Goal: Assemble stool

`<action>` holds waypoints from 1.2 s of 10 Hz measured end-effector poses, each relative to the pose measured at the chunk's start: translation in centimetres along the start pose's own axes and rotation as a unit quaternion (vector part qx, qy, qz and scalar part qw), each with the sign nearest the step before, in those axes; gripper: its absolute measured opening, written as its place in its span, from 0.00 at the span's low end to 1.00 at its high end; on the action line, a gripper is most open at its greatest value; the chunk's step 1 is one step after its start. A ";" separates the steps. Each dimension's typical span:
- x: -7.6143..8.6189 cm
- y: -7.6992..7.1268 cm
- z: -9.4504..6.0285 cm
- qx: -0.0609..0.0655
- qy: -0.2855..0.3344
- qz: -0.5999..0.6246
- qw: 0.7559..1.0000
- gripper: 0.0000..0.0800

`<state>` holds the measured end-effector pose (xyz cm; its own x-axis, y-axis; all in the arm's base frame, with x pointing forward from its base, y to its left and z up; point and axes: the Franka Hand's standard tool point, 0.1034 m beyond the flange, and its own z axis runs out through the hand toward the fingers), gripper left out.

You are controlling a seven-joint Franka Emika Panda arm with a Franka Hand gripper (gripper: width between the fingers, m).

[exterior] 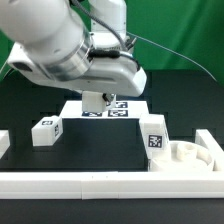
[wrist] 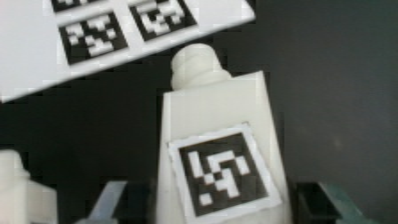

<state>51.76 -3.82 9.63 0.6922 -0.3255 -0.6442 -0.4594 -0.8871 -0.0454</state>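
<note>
Though two are apart, three legs, one seat.

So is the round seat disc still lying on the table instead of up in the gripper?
Yes, the seat disc lies on the table at the exterior view's right, while the gripper is shut on a leg.

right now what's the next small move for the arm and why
Probably lift straight up: the gripper is shut on a stool leg low over the marker board, and the seat disc sits apart at the exterior view's right.
</note>
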 end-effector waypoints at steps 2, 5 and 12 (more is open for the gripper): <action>-1.7 -4.0 -2.4 0.011 0.076 0.018 0.997 0.41; -5.5 -11.4 -4.2 0.045 0.198 0.061 0.977 0.41; -4.0 -15.7 -5.5 0.088 0.422 0.067 0.900 0.41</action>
<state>59.32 9.61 17.13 0.7659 -0.6244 0.1533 -0.5998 -0.7798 -0.1794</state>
